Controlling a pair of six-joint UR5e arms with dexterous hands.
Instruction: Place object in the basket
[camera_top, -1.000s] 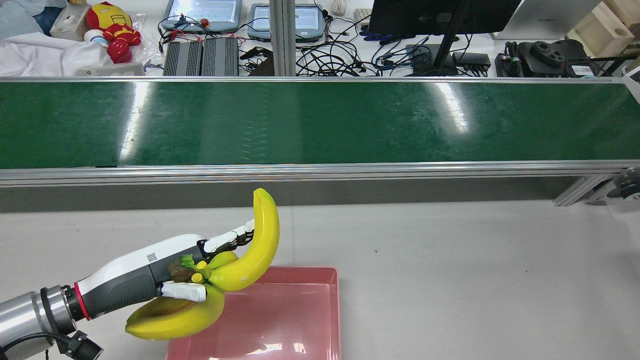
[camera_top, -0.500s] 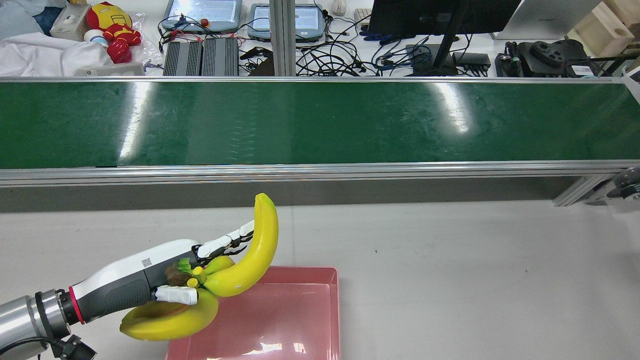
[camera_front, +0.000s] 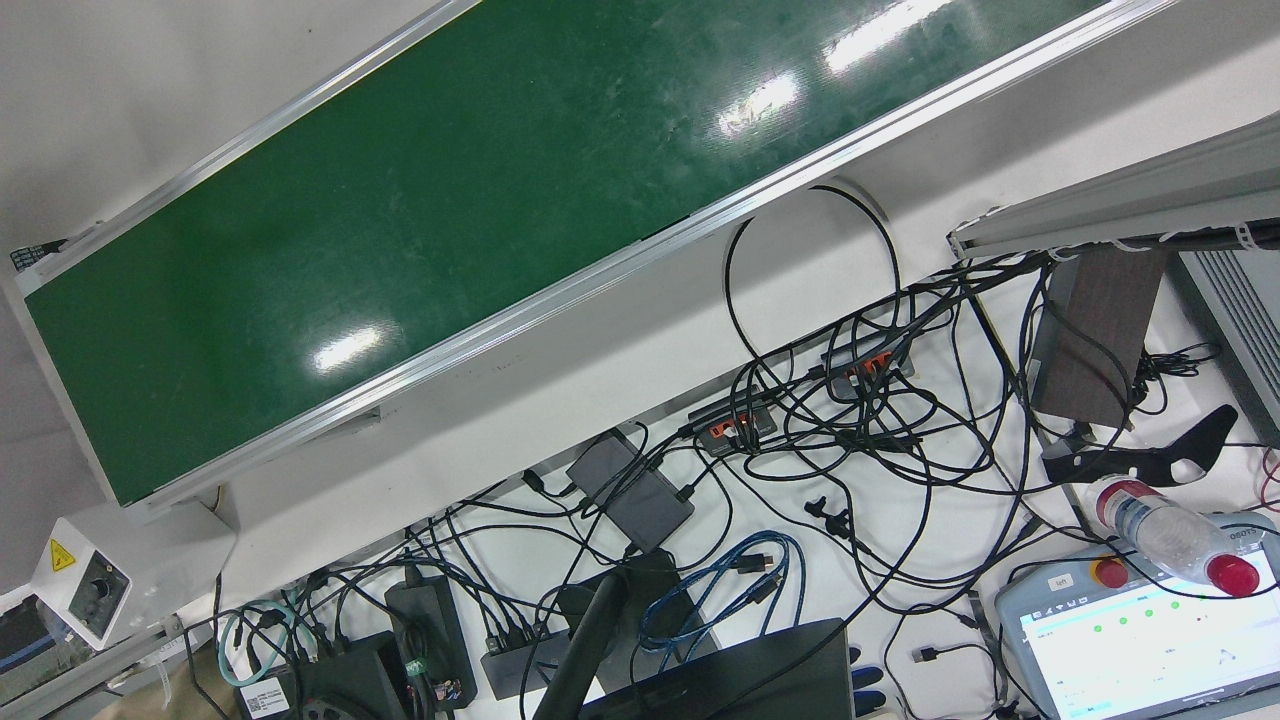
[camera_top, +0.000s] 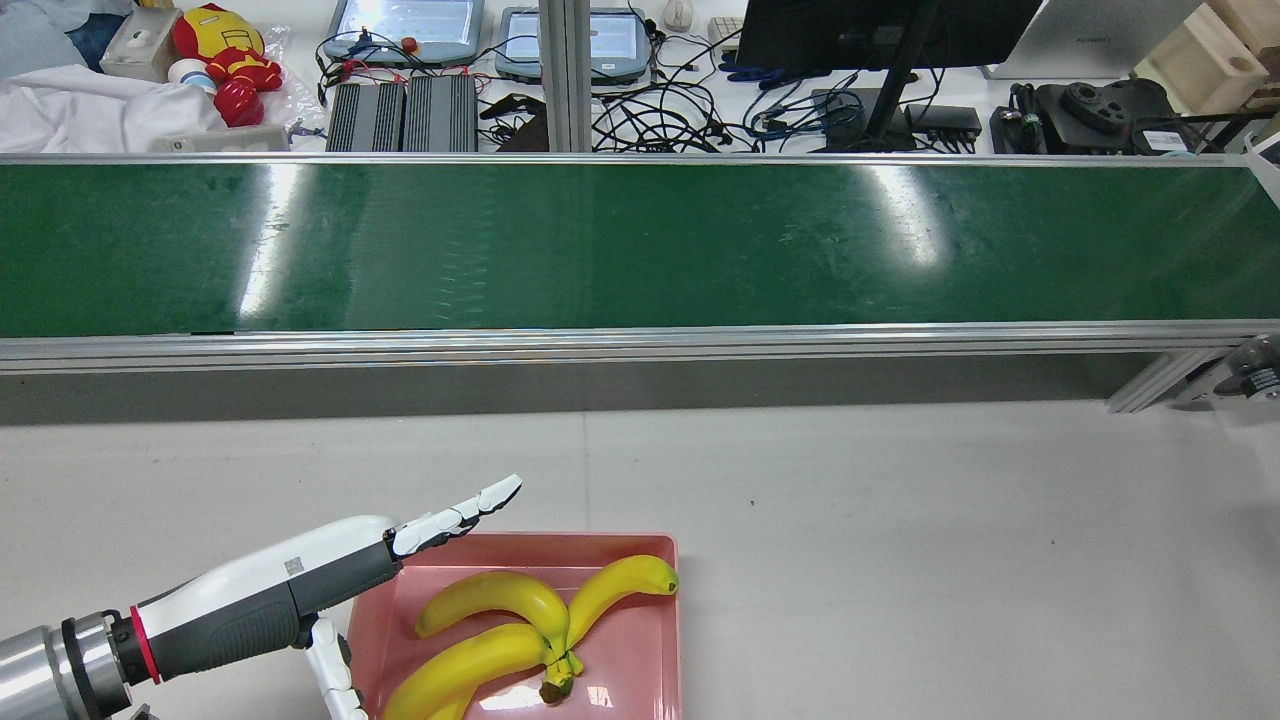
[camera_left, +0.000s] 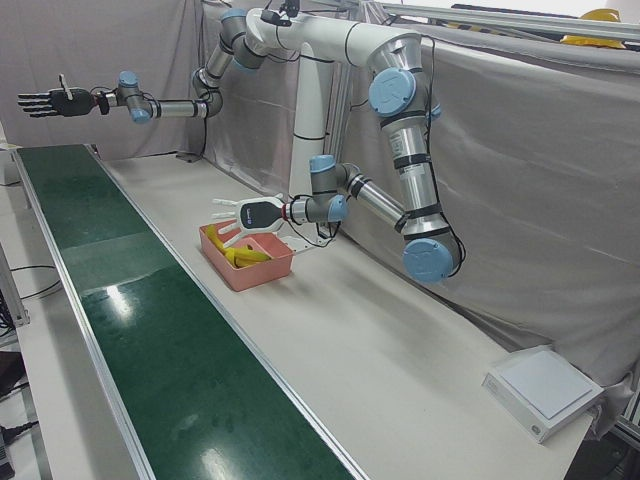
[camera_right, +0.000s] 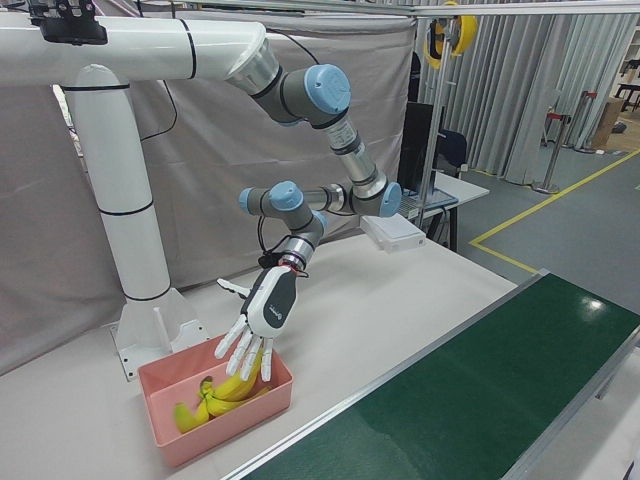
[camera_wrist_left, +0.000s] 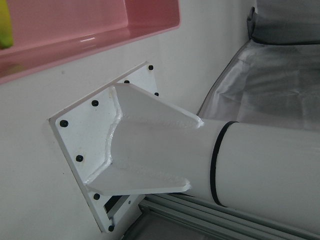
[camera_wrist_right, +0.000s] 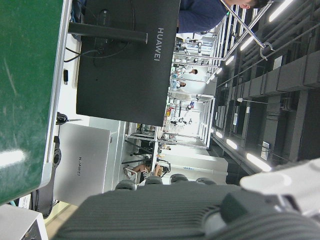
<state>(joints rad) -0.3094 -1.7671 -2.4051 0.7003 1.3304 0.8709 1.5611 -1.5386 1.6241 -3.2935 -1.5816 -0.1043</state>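
Left hand: the left hand (camera_top: 330, 580) is seen at the bottom left of the rear view, fingers spread and straight, nothing held. In the right-front view (camera_right: 255, 335) its fingers point down over the basket's rim.

Change: half a second ago the banana bunch was gripped in this hand, above the basket's far-left corner. Now the grip has been let go and the bunch is no longer in the hand.

Banana bunch: the banana bunch (camera_top: 530, 630) is lying inside the pink basket (camera_top: 668, 640). Taking the basket as a clock face in the rear view, the stem is at about 6 o'clock, one banana tip reaches toward 2 o'clock and touches or nearly touches the far-right wall, and the others fan toward 9 and 7 o'clock.

Hand and bunch: the fingers are seen at about 10 o'clock of the basket, apart from the fruit; no contact is visible.

Right hand: the right hand (camera_left: 45, 102) is held high and far off, fingers spread, empty, well apart from the basket.

Conveyor: the green conveyor belt (camera_top: 640, 245) is bare of objects.

Meaning for the task: the placement is judged done, since the bunch is resting within the walls. Only withdrawal of the left hand is judged to remain.

Risk: a finger could catch the basket's rim as the hand is lifted away.
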